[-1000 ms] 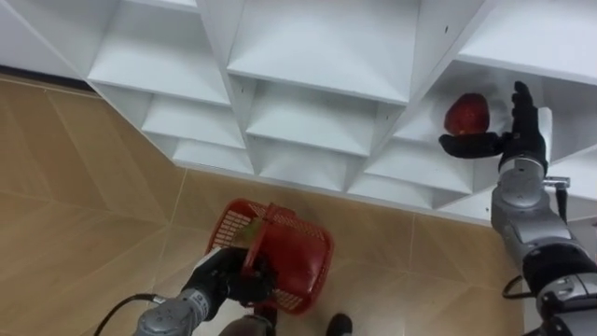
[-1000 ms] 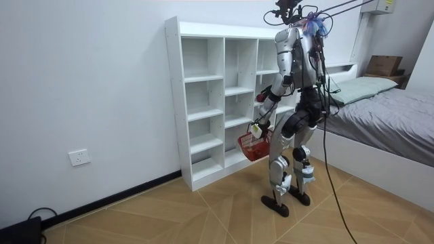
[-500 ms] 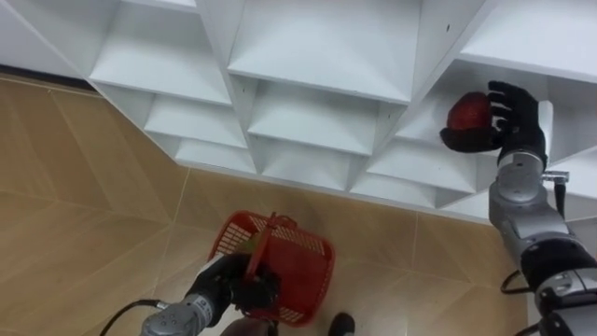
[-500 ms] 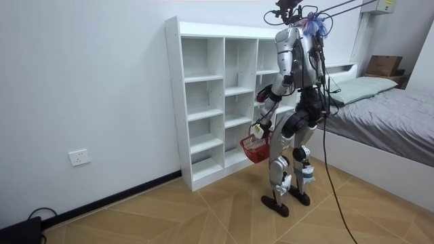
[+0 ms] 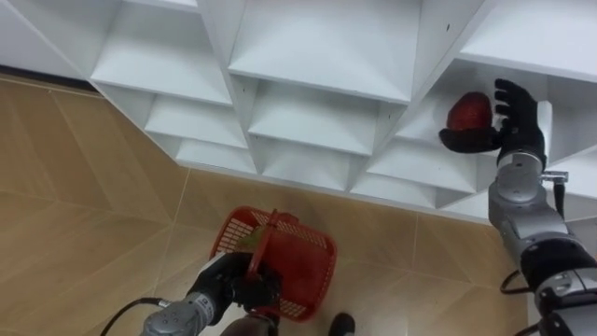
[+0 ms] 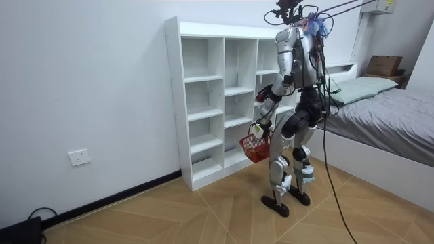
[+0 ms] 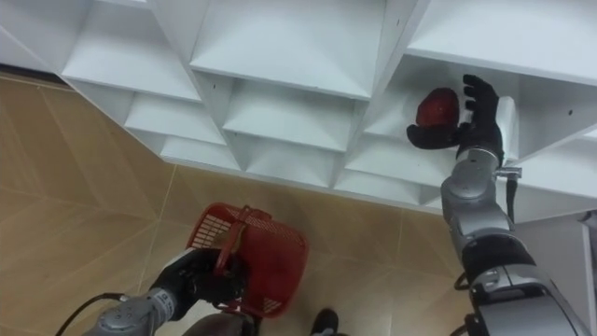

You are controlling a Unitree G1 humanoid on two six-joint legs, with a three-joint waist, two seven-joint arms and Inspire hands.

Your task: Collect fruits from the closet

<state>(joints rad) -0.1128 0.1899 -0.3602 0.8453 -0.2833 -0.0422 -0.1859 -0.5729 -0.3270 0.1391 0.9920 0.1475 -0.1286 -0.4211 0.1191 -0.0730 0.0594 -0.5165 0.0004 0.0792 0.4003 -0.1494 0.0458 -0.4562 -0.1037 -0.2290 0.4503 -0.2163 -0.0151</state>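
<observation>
Item: fruit (image 5: 468, 112); count one; red, round, glossy, apple-like by its look. Location: in a compartment of the closet (image 5: 317, 47), on the robot's right, at the level of the raised right hand (image 5: 515, 126); whether it rests on the shelf board or is just lifted cannot be told.

Handling, judged: firm and moderately light; smooth skin likely slippery against hard fingers; bruises if squeezed or dropped, so it should be lowered into the basket rather than let fall. Best hold: round its widest part, thumb beneath and fingers across the far side, the right hand now being still open at the fruit's right with the thumb under it.

Item: basket (image 5: 312, 245); count one; red plastic mesh, stiff, light, with a hoop handle; hangs tilted low on the robot's left above the floor (image 5: 75, 187); whether it holds anything cannot be told. Left hand (image 5: 233, 282) clenched round the handle.

Item: closet; count one; white, open-fronted, three columns of compartments in the room view; no second fruit seen in the compartments that the eye views cover.

Position: the robot stands upright facing the closet, close to it; one bed (image 6: 393, 108) behind it at the room view's right.

Tally: fruit one; basket one; closet one; hands two, only the left occupied.
</observation>
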